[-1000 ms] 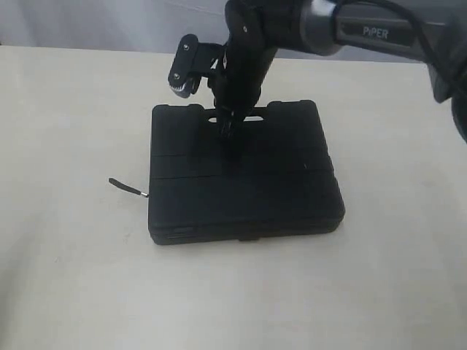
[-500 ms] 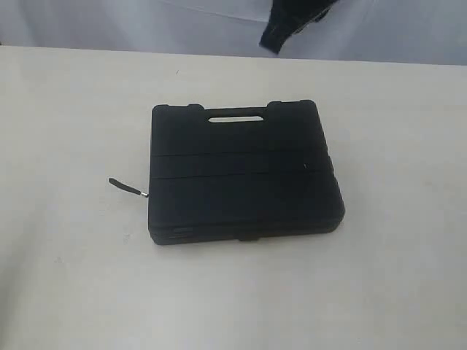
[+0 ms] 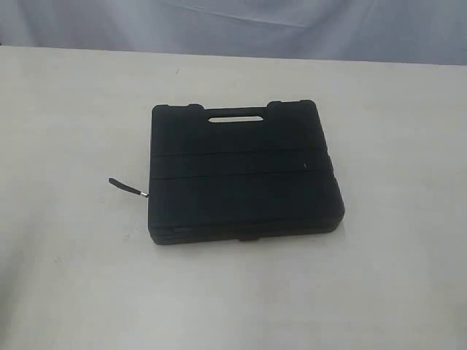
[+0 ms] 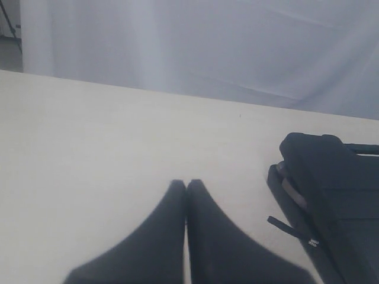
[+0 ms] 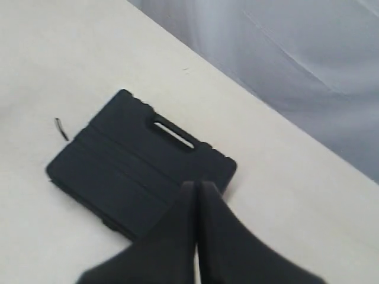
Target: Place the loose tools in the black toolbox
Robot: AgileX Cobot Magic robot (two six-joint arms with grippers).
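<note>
The black toolbox [image 3: 244, 171] lies closed and flat in the middle of the table, its handle cutout [image 3: 235, 118] at the far edge. A thin dark strip [image 3: 128, 188] sticks out from its left side. The toolbox [image 5: 139, 171] shows from high up in the right wrist view, and one end of the toolbox [image 4: 334, 201] in the left wrist view. No loose tools are in view. My left gripper [image 4: 186, 184] is shut and empty over bare table beside the box. My right gripper [image 5: 197, 186] is shut and empty, high above the box. Neither arm appears in the exterior view.
The pale table [image 3: 73, 277] stretches round the box on all sides. A grey-white curtain [image 3: 241, 25] hangs behind the far edge.
The right arm, whose gripper was down at the handle cutout a second ago, has lifted up and gone out of the exterior view. The toolbox has not moved.
</note>
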